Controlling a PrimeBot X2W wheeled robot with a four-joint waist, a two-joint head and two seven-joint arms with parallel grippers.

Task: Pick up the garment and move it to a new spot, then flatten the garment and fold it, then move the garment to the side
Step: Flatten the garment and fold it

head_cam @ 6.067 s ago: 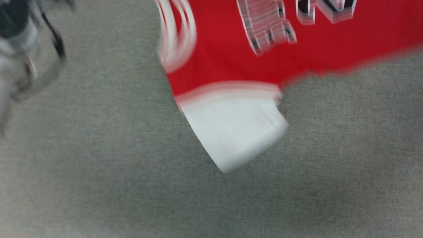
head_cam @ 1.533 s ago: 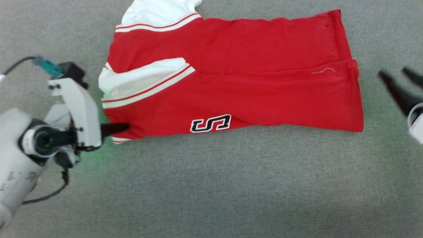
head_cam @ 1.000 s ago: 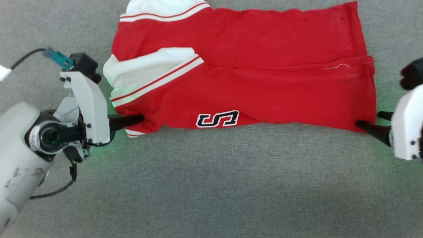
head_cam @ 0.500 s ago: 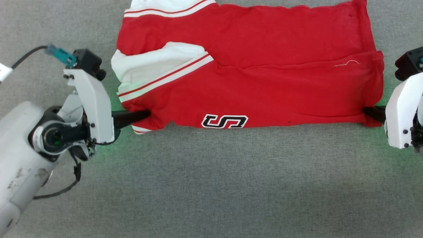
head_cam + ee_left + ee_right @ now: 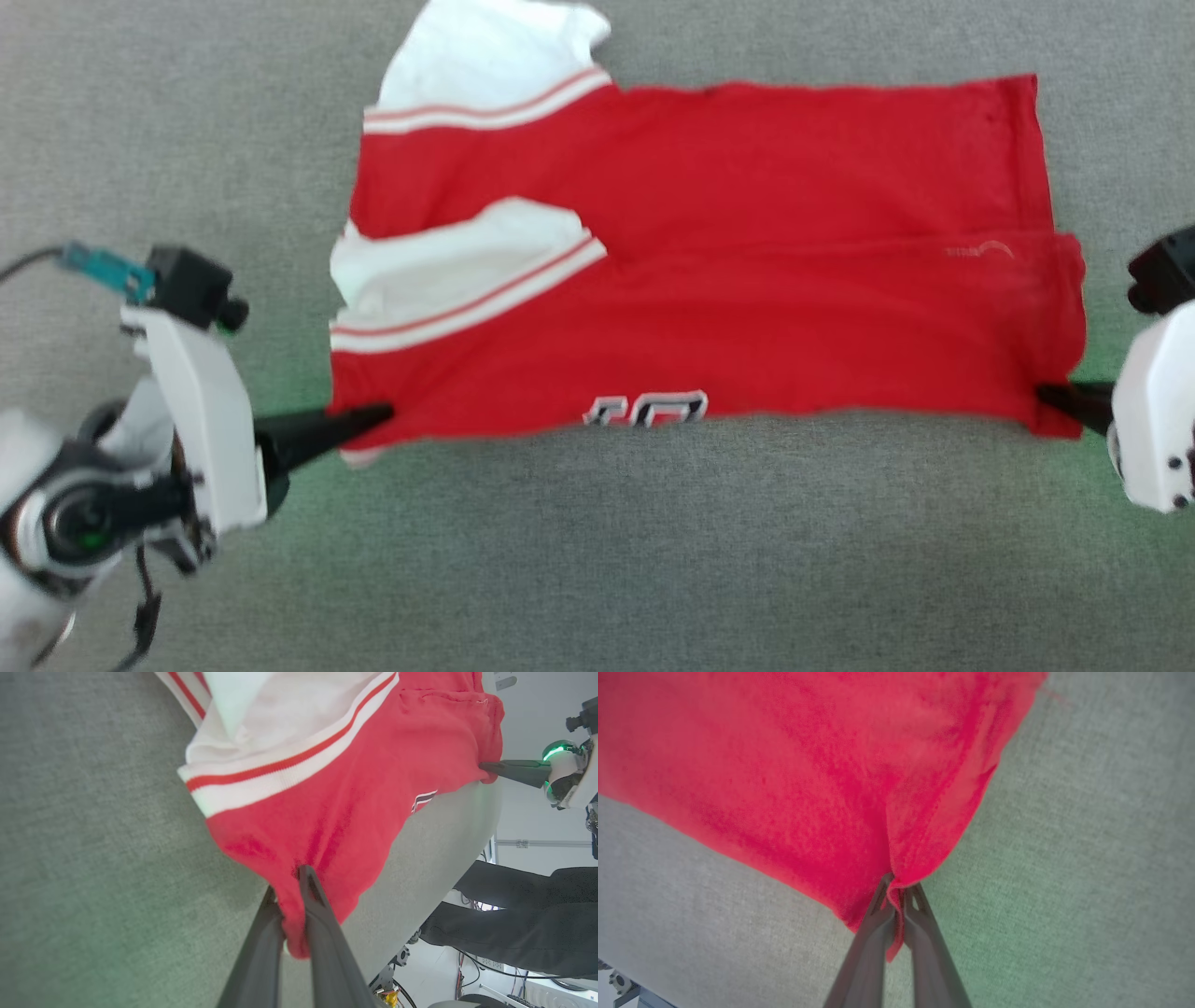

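Observation:
The garment (image 5: 747, 280), a red jersey with white sleeves and striped trim, lies folded lengthwise on the grey cloth surface. Part of its black, white-outlined lettering (image 5: 646, 409) peeks out at the near edge. My left gripper (image 5: 378, 413) is shut on the near left corner by the sleeve, and the left wrist view shows red cloth (image 5: 327, 826) pinched between the fingers (image 5: 306, 896). My right gripper (image 5: 1046, 394) is shut on the near right corner; in the right wrist view the garment (image 5: 808, 765) bunches at the fingertips (image 5: 899, 891).
Grey cloth covers the table (image 5: 597, 560), with bare room in front of the garment. Beyond the table's edge in the left wrist view are a person's dark trouser legs (image 5: 523, 924) and cables on the floor.
My right gripper came in from the right, reached the near right corner and shut on it. The near edge is now pulled straighter between both grippers. The head view has shifted.

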